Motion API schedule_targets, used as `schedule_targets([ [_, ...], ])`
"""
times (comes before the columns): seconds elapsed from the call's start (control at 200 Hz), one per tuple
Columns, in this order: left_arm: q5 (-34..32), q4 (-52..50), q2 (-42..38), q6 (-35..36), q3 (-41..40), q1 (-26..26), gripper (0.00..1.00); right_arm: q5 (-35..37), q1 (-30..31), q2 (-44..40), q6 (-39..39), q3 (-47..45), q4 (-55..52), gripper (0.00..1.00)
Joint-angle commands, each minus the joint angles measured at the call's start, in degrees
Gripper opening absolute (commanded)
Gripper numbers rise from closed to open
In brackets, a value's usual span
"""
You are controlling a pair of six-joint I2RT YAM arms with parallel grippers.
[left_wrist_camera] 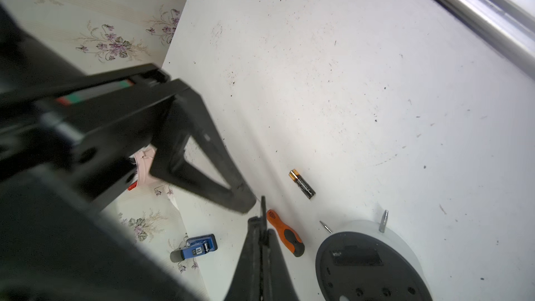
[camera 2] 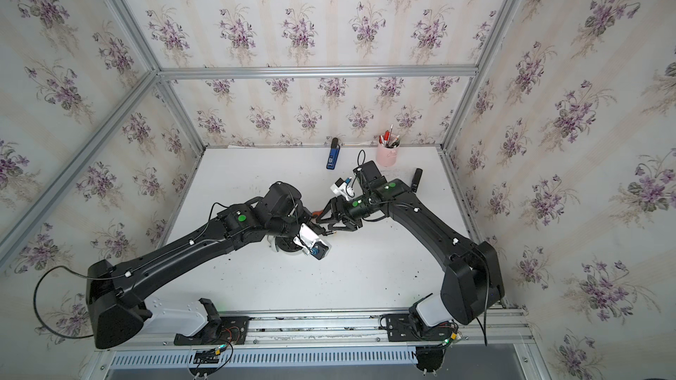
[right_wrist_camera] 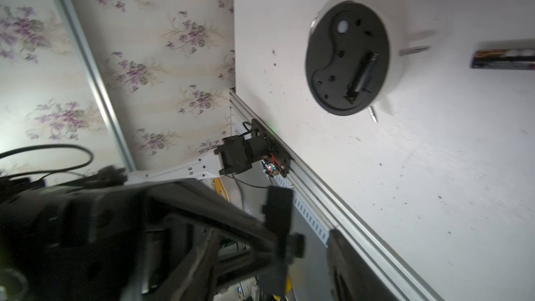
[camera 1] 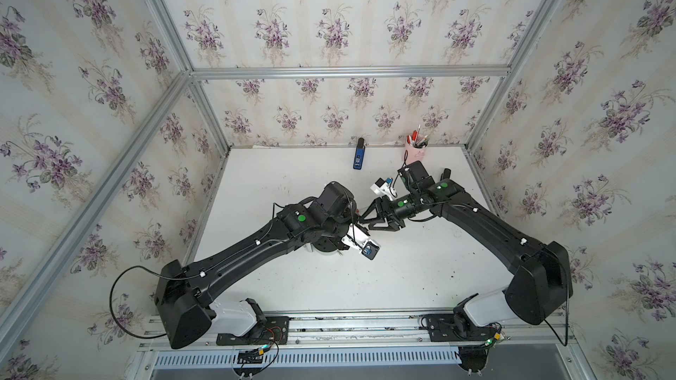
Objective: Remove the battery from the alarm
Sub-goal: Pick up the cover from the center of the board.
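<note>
Battery [left_wrist_camera: 302, 184] out of alarm [left_wrist_camera: 370, 264], lying diagonal lower-centre of frame, just up-right of L claw [left_wrist_camera: 262, 224] (clenched on a thin black piece); R claw [right_wrist_camera: 312, 244] released.

Floral wallpaper [camera 1: 329, 31] covers the walls — white, speckled tabletop [camera 1: 402, 279] below.

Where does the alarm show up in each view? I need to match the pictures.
Both top views: the alarm sits on the table, mostly hidden under the left arm.
Left wrist: alarm, black back up, beside the screwdriver and the battery.
Right wrist: alarm, black back up, the battery lying past its feet.
Shared landmark: the battery in both wrist views; not made out in the top views.
</note>
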Motion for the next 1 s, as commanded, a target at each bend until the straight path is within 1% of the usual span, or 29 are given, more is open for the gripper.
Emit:
schedule_targets([
  [0.0,-1.67,0.34,-0.19,-9.5,2.6,0.49,0.0,2.23,-3.4,-0.09,-2.86,3.11,-2.68,0.68],
  [0.065,-1.85,-0.83,-0.48,-16.44,5.51,1.61,0.0,3.19,-7.49,-1.26,-2.96,3.94,-3.05,0.7],
  [0.15,2.35,-2.34,-1.39,-22.63,8.54,3.81,0.0,2.46,-12.86,-3.53,-0.84,3.87,-0.43,0.7],
  [0.24,3.07,-3.06,-1.23,-36.12,13.08,5.99,0.0,5.21,-15.26,-3.67,-1.2,6.3,-1.94,0.71],
  [0.3,9.81,-3.67,-1.18,-46.73,16.41,9.1,0.0,8.61,-15.24,-3.81,-1.63,7.72,-2.67,0.71],
  [0.36,16.59,-4.49,-0.23,-58.53,19.98,13.31,0.0,11.04,-15.26,-5.39,-0.39,6.64,-0.09,0.7],
  [0.415,24.62,-5.05,1.31,-69.04,22.5,17.73,0.0,13.56,-15.26,-7.84,0.2,5.12,2.32,0.7],
  [0.455,30.99,-4.12,2.27,-77.02,22.78,20.55,0.0,15.2,-15.01,-9.82,1.31,3.24,4.98,0.69],
  [0.49,36.04,0.05,2.53,-84.82,20.95,22.1,0.0,16.16,-14.66,-11.59,1.73,1.49,7.44,0.68],
  [0.515,37.9,3.25,2.38,-90.59,19.12,22.56,0.0,17.61,-14.2,-12.93,1.73,0.49,8.77,0.68],
  [0.56,38.88,8.53,1.84,-100.05,15.86,22.58,0.0,20.28,-13.01,-15.03,1.9,-1.01,10.87,0.66],
  [0.624,40.44,21.34,0.59,-117.38,8.12,22.64,0.0,22.8,-10.52,-17.09,2.05,-2.07,12.82,0.64],
  [0.689,40.21,36.19,-0.8,-134.5,0.1,22.42,0.0,24.95,-7.1,-18.04,1.67,-2.46,14.45,0.63],
  [0.729,39.44,42.97,-1.43,-141.69,-3.57,22.56,0.0,25.21,-5.46,-17.65,1.0,-2.12,14.03,0.62],
  [0.764,38.59,45.42,-2.08,-144.46,-5.51,22.66,0.0,26.05,-4.51,-17.37,0.68,-1.97,13.12,0.6],
  [0.809,37.24,44.15,-2.98,-144.83,-6.5,22.6,0.0,26.93,-3.79,-17.17,0.33,-2.19,11.85,0.57],
  [0.854,36.19,42.19,-3.68,-145.55,-7.23,22.5,0.0,25.7,-3.17,-17.25,0.37,-3.36,12.23,0.55],
  [0.884,35.99,43.76,-3.99,-146.41,-8.0,22.5,0.0,24.83,-2.54,-17.29,0.73,-4.19,12.73,0.53],
  [0.939,35.24,43.75,-4.6,-147.56,-8.92,22.49,0.0,24.56,-0.39,-16.8,0.82,-4.76,13.1,0.53],
  [0.994,35.42,43.01,-4.8,-146.89,-9.02,22.49,0.0,25.43,1.32,-15.76,0.84,-4.52,12.56,0.53],
])
